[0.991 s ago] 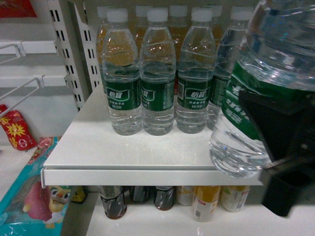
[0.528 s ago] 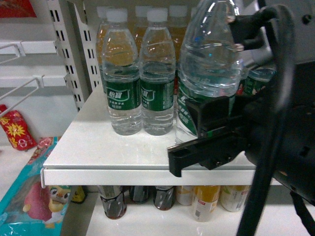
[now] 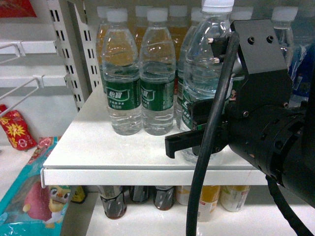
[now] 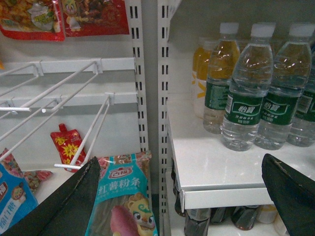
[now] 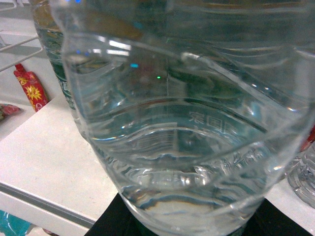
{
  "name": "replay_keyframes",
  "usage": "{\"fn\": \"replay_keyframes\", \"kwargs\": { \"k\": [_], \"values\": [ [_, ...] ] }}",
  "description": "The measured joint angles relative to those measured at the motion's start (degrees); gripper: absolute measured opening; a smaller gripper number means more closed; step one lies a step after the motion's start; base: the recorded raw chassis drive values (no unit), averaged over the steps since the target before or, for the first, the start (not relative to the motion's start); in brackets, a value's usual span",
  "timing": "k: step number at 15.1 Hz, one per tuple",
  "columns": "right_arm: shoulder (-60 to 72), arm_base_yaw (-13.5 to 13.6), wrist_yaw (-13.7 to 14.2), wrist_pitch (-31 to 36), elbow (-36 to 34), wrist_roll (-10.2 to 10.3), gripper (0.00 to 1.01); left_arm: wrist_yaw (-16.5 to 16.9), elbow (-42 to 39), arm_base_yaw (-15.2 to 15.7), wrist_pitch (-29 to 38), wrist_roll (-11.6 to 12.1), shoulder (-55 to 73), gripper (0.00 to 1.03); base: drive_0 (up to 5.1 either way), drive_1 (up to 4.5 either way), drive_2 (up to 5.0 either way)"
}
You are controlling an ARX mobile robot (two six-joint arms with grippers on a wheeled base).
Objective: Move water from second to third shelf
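White store shelving fills the scene, with a perforated upright (image 3: 69, 54) and wire hooks (image 4: 64, 93) on the far left, where a red sauce pouch (image 4: 66, 147) hangs and a teal snack bag (image 4: 123, 196) stands below. To the right of these, the white shelf (image 3: 123, 142) carries a row of green-labelled water bottles (image 3: 140, 73), upright and touching one another, with orange juice bottles (image 4: 219, 64) behind them; under the shelf edge, dark cola bottles (image 3: 113, 201) and more juice bottles show. The left gripper (image 4: 182, 196) hangs low in front of the shelf edge, its two black fingers (image 4: 74, 196) spread wide apart with nothing between them, the shelved row up and to the right of them. Further right, the water (image 3: 209, 73) stands upright with its base at or just above the shelf; the pictures do not settle which. It is in front of the row, held at its green label by the right gripper (image 3: 202, 135). One black finger (image 3: 182, 142) juts left in front of the bottle, and the right wrist view shows the clear ribbed body (image 5: 187, 123) filling the space between the fingers, clamped by them. A thick black cable (image 3: 206, 147) crosses in front of the right arm.
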Motion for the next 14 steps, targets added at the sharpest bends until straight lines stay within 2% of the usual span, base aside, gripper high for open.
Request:
{"fn": "replay_keyframes", "kwargs": {
  "k": [5,14],
  "values": [
    [0.8,-0.6,-0.7,-1.0,1.0,0.0,0.37,0.0,0.0,0.0,0.0,0.0,0.0,0.98,0.0,0.0,0.0],
    [4.5,-0.7,-0.2,-0.5,3.8,0.2,0.37,0.0,0.0,0.0,0.0,0.0,0.0,0.98,0.0,0.0,0.0]
  ]
}}
